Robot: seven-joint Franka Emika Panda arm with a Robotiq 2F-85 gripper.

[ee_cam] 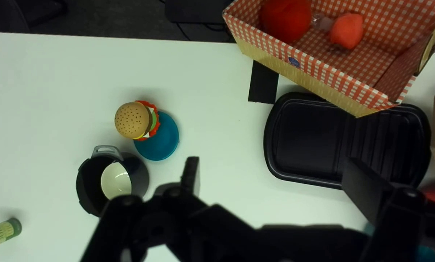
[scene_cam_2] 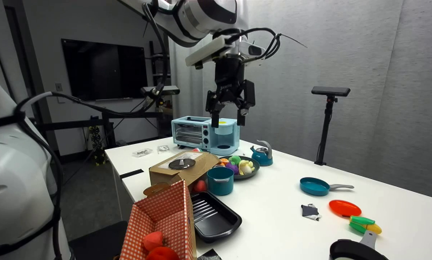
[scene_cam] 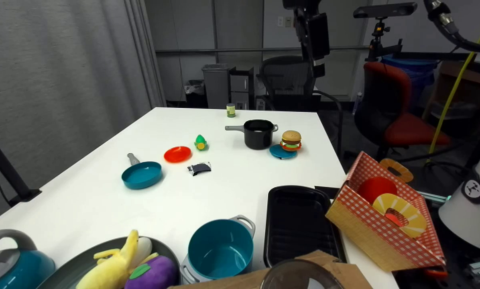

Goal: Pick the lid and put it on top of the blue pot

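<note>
The tool (scene_cam_2: pixel 228 122) is hanging with fingers (ee_cam: pixel 364 191) wide apart; the lid (scene_cam_2: pixel 181 164) is lying on a cardboard box (scene_cam_2: pixel 200 167), beside which the blue pot (scene_cam_2: pixel 220 185) is standing.

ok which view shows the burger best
The wrist view: the burger looks largest there and nothing blocks it, so its speckled top shows clearly. The exterior views show it smaller and more side-on, beside the black pot, or not at all.

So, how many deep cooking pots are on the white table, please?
2: a round teal pot beside the rectangular black tray, and a round black pot beside the brown-bunned hamburger. Others may be hidden.
</note>
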